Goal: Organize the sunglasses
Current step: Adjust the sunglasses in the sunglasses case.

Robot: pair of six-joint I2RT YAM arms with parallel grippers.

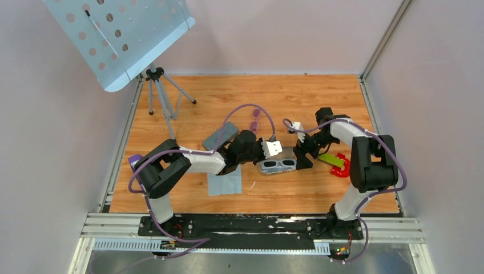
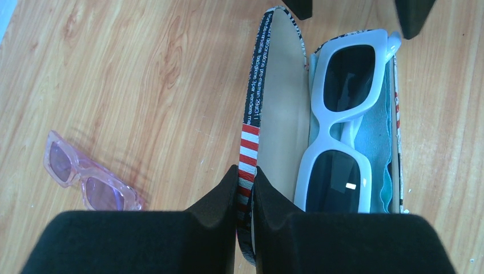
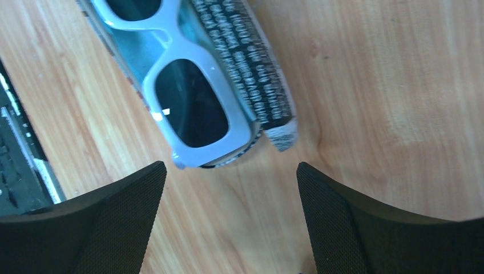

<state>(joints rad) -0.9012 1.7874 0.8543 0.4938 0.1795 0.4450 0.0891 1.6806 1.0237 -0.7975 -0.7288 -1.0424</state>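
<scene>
Left wrist, end effector (image 2: 245, 176) pinching case (image 2: 275, 103), sunglasses (image 2: 91, 180) leftward

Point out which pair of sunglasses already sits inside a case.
The white-framed sunglasses with dark lenses: they lie in the open flag-patterned case, while the translucent pink sunglasses lie bare on the wooden table.

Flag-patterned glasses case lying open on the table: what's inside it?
Inside the flag-patterned case, white plastic sunglasses with dark lenses lie on a teal cloth. The cloth and frame cover the case's bottom, so anything underneath can't be seen.
</scene>
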